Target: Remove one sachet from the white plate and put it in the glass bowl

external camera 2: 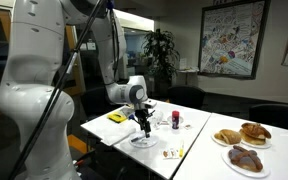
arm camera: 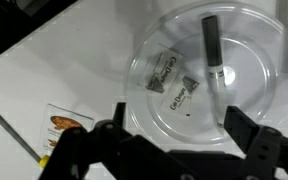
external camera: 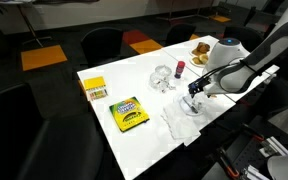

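Reach-and-grasp step, nothing lifted yet. In an exterior view, from the left: the glass bowl [external camera: 162, 78] on the counter [external camera: 129, 80], then the gripper [external camera: 194, 96] hovering over the white plate [external camera: 182, 109]. In the wrist view: two sachets [arm camera: 166, 70] flat on the plate, black pen [arm camera: 212, 55] to their right. Jaws spread apart, empty. Next, probably: lower, straddle one sachet, pinch, carry to the bowl.

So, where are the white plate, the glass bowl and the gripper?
white plate [arm camera: 249, 95]: wrist view, bare inner surface.
glass bowl [external camera: 162, 74]: in an exterior view, its rim.
gripper [arm camera: 176, 122]: wrist view, midway between its fingertips.
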Available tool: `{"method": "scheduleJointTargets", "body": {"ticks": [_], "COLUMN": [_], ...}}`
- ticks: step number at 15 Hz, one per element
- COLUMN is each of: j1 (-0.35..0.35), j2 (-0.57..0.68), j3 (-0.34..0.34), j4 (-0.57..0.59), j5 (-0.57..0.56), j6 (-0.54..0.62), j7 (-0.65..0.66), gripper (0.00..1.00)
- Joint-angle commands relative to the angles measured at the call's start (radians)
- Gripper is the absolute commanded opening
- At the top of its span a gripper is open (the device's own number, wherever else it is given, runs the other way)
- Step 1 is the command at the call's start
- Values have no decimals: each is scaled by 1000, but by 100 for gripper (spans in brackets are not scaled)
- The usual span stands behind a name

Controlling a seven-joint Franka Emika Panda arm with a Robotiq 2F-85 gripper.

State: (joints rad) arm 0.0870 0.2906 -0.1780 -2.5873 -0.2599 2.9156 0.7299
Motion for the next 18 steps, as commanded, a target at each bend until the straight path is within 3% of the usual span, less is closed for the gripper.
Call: {"method": "scheduleJointTargets", "body": {"ticks": [1,6,15,18], "j1": [37,24,40,21], "j2": [9,33,112,150], "j3": [-29,-11,-47,-22], "j4": [-3,12,68,104], "j5": [61,119,202,247], "j6": [11,8,5,9], "j7": [-45,-71,-75,-96], "gripper": [100,100,100,100]}}
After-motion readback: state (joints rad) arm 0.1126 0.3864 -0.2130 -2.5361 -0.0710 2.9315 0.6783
